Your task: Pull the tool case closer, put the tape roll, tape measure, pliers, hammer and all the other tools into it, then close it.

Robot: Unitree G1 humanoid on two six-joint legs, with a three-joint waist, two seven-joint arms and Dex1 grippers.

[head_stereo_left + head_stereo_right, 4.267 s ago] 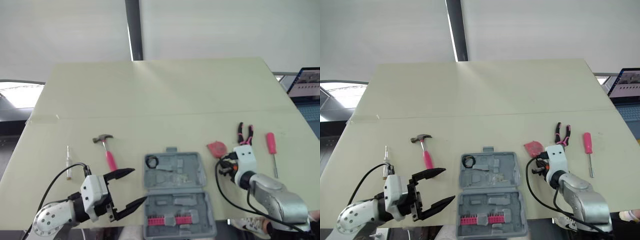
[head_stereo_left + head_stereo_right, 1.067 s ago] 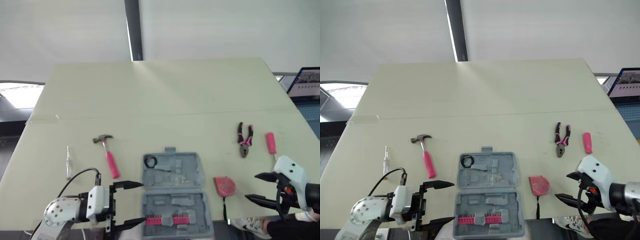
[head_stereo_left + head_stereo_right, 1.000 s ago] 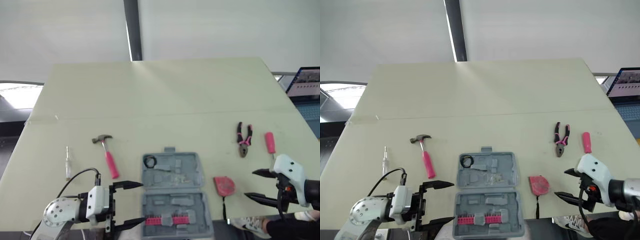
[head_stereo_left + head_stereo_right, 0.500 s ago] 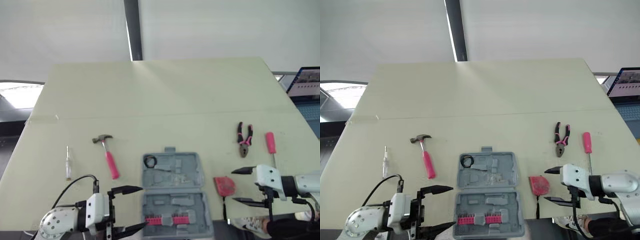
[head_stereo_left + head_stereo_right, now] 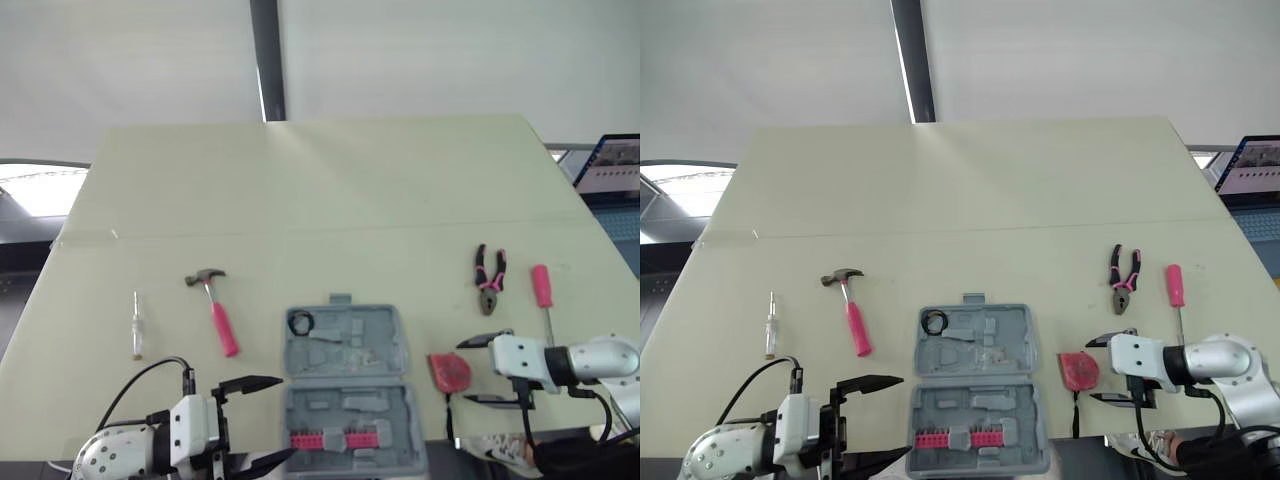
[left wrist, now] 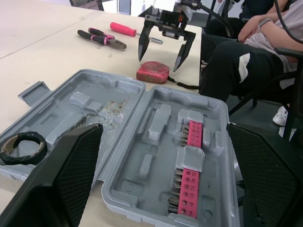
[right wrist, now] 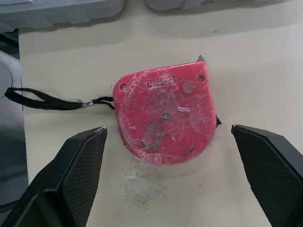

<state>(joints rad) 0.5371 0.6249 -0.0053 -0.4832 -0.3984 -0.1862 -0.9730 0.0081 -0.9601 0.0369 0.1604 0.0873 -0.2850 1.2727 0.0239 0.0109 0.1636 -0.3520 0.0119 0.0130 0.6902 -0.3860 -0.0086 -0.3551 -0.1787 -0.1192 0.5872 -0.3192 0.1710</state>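
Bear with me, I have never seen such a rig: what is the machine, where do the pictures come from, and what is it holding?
This is a two-armed humanoid robot. The two wide pictures come from its head, looking down on a table; the close-ups from a camera on each wrist. On it lie an open grey tool case with a black tape roll in it, a hammer, a small clear-handled tool, pliers, a pink screwdriver and a red tape measure. The left jaws, open and empty, face the case; the right jaws, open too, straddle the tape measure without touching it.

Grey tool case (image 5: pixel 992 336) lies open — red tape measure (image 5: pixel 1077 369) just beside it.
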